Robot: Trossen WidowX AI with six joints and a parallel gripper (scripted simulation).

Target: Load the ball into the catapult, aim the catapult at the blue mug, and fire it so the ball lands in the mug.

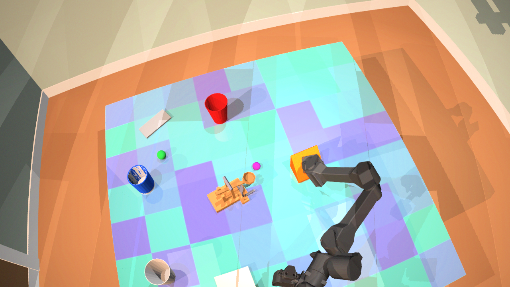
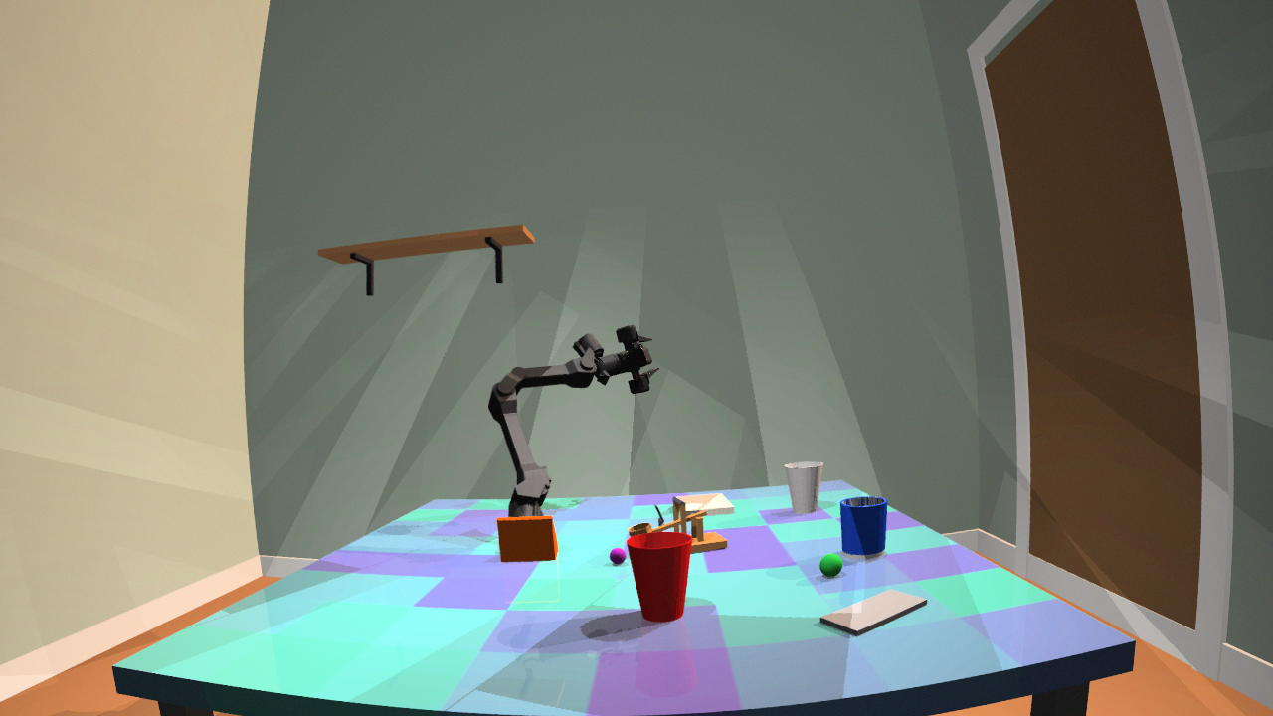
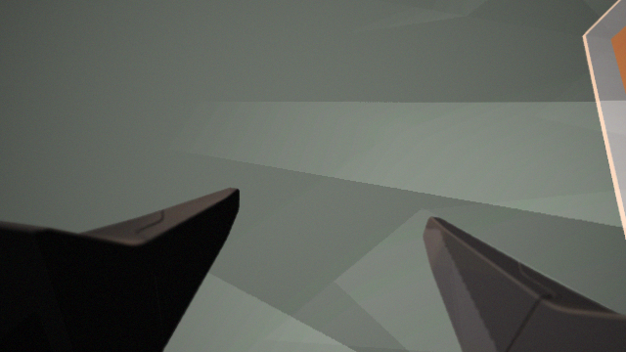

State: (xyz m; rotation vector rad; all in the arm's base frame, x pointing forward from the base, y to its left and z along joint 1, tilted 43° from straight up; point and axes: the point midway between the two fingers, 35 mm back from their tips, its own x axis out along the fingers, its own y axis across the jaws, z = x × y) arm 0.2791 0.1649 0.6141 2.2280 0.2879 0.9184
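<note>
The wooden catapult [image 1: 230, 194] [image 2: 692, 525] stands near the middle of the checkered table, and its arm cup [image 1: 248, 176] is empty. A magenta ball [image 1: 256, 166] [image 2: 618, 555] lies on the table just beyond the cup. A green ball [image 1: 161, 154] [image 2: 830, 563] lies near the blue mug [image 1: 140, 178] [image 2: 863, 525], which stands upright at the left. My gripper [image 1: 305, 164] [image 2: 651, 356] [image 3: 332, 212] is open and empty. It hangs high above the table, just right of the white pad in the top view. The wrist view shows only wall between the fingers.
An orange block [image 1: 296, 167] [image 2: 526, 538] sits right of the catapult. A red cup [image 1: 216, 107] [image 2: 659, 574], a pale cup [image 1: 156, 271] [image 2: 804, 485], a flat grey slab [image 1: 154, 122] [image 2: 872, 611] and a white pad [image 1: 235, 280] [image 2: 707, 502] also stand on the table. A shelf [image 2: 427, 245] hangs on the wall.
</note>
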